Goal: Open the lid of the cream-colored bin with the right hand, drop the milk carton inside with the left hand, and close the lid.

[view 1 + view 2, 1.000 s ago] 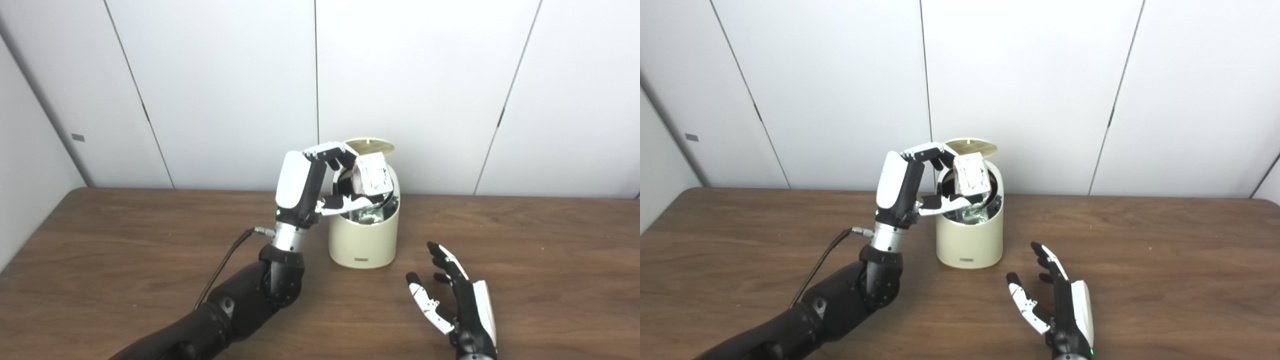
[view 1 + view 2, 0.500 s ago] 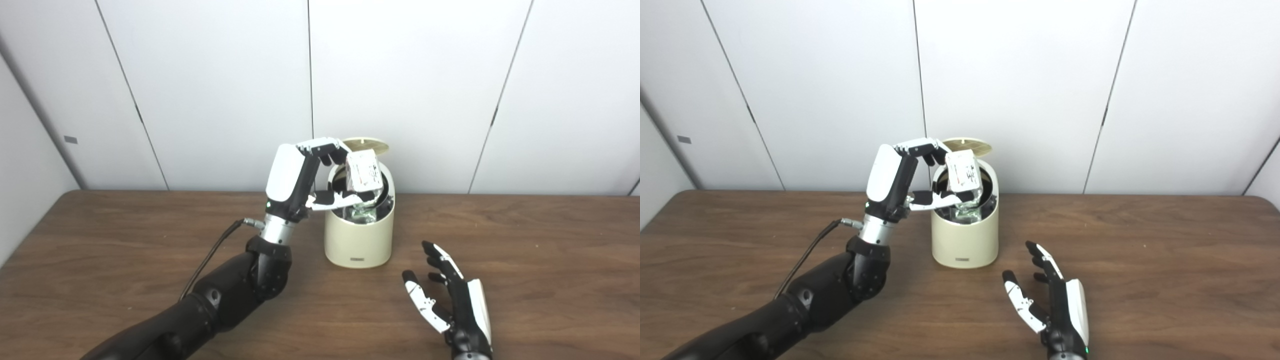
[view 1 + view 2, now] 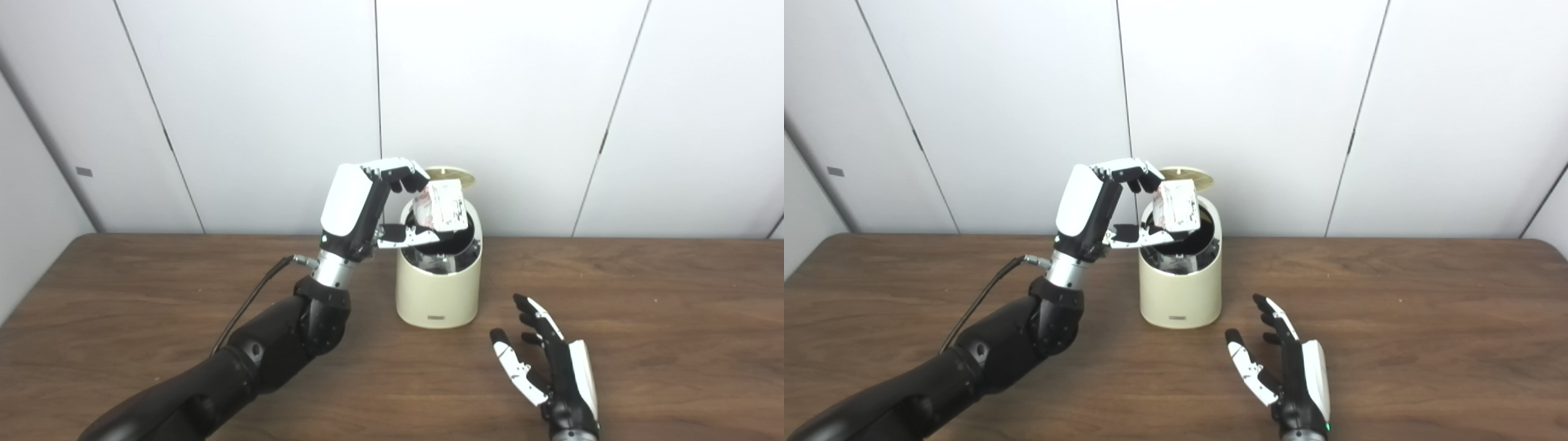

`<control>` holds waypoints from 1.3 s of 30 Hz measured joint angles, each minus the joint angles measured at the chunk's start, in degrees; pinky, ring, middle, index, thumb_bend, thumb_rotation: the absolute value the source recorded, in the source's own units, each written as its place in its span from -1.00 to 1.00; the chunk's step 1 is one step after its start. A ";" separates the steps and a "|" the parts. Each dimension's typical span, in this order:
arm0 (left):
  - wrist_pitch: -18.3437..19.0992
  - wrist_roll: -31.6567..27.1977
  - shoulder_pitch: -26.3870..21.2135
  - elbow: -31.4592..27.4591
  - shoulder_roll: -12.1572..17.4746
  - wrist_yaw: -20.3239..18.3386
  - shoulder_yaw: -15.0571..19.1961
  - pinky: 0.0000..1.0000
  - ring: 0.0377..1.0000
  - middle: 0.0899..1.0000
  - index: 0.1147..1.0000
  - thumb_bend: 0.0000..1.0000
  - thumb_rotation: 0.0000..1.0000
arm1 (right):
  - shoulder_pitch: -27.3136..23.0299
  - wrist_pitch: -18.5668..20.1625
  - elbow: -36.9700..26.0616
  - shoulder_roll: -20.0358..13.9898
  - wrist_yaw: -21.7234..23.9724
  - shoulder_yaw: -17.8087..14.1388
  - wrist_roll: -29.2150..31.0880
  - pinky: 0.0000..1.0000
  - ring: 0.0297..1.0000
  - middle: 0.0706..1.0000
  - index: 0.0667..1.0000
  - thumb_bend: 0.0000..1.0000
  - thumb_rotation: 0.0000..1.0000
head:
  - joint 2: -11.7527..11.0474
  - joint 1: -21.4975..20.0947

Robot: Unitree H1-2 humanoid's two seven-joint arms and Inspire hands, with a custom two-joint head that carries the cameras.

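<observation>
The cream-colored bin (image 3: 437, 293) stands at the back middle of the wooden table, its round lid (image 3: 454, 177) tipped up open behind the mouth. My left hand (image 3: 373, 205) is shut on the white milk carton (image 3: 440, 205) and holds it tilted just above the bin's open mouth, slightly to its left. The carton also shows in the right eye view (image 3: 1176, 206). My right hand (image 3: 551, 376) hovers open and empty, palm toward the left, above the table in front of and right of the bin.
Something crumpled lies inside the bin (image 3: 1176, 260). White wall panels (image 3: 490, 92) stand right behind the bin. A black cable (image 3: 251, 306) runs along my left forearm. The table's left edge (image 3: 37, 288) is near the wall.
My left hand has lifted the carton a little up and to the left, from partly inside the bin's mouth to above it. The camera has shifted slightly. My right hand has stayed put.
</observation>
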 measured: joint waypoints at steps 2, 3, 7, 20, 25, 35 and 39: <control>0.00 -0.01 0.00 0.00 -0.01 -0.06 0.00 -0.22 -0.11 -0.13 -0.21 0.01 -1.00 | -0.15 -0.10 0.23 0.07 -0.02 0.02 0.00 0.47 0.66 0.68 0.64 -0.55 0.11 | 0.00 -0.09; 0.00 -0.01 0.00 0.00 -0.02 -0.06 -0.01 -0.22 -0.11 -0.13 -0.21 0.01 -1.00 | -0.23 -0.18 0.36 0.12 -0.02 0.01 0.01 0.48 0.66 0.68 0.64 -0.55 0.11 | 0.00 -0.09; 0.00 -0.06 0.00 0.02 -0.06 -0.07 -0.14 -0.21 -0.11 -0.13 -0.21 0.01 -1.00 | -0.38 -0.23 0.48 0.24 -0.01 0.00 0.12 0.48 0.66 0.68 0.65 -0.56 0.05 | 0.00 -0.09; 0.00 -2.75 1.35 0.04 -1.55 -2.26 0.54 -0.18 -0.10 -0.13 -0.22 0.01 -1.00 | -0.27 -0.03 0.34 0.67 0.04 0.03 0.14 0.51 0.67 0.69 0.65 -0.56 0.06 | 1.14 -0.88; 0.00 -2.93 1.76 0.06 -2.21 -2.60 0.75 -0.17 -0.09 -0.13 -0.22 0.01 -1.00 | -0.14 -0.03 0.33 1.17 0.02 0.13 0.07 0.50 0.67 0.69 0.66 -0.56 0.03 | 1.32 -1.05; 0.02 -3.16 1.86 1.86 -2.32 -3.65 1.36 -0.21 -0.11 -0.12 -0.22 0.01 -1.00 | -0.07 -0.03 0.24 1.17 0.05 0.18 0.00 0.50 0.68 0.70 0.66 -0.55 0.11 | 1.32 -1.14; 0.04 -3.63 2.28 1.90 -2.46 -3.91 1.55 -0.20 -0.10 -0.13 -0.21 0.01 -1.00 | 0.11 -0.01 -0.01 1.16 0.07 0.21 -0.01 0.50 0.67 0.69 0.66 -0.56 0.06 | 1.49 -0.97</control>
